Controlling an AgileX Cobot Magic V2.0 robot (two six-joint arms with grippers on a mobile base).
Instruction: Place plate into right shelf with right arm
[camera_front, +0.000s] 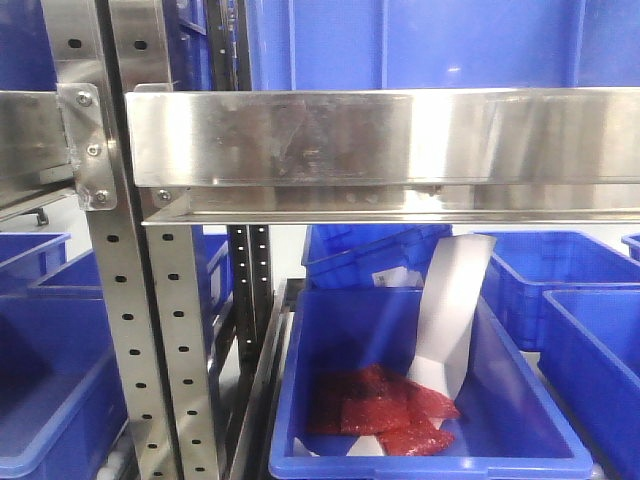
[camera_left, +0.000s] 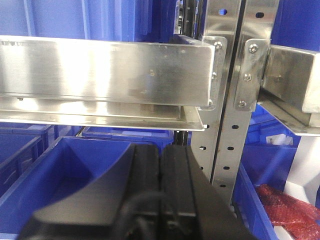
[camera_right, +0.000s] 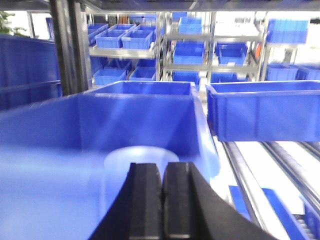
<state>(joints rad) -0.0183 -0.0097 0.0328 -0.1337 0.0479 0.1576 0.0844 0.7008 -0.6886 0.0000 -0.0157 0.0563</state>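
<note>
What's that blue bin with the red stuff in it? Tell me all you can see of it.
The blue bin looks like smooth moulded plastic, rectangular and open-topped with a thick rim. It sits low under the steel shelf beam, between other blue bins. Inside lie crinkly red packets on its floor, and a bent white sheet leans up over its back edge.

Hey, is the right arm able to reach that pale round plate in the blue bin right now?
Probably yes: the right gripper, jaws closed, points at the plate inside the open-topped blue bin, with nothing visible between them.

A pale, round plate (camera_right: 140, 162) (blurred) lies flat inside a blue bin (camera_right: 75, 135) on the shelf.
</note>
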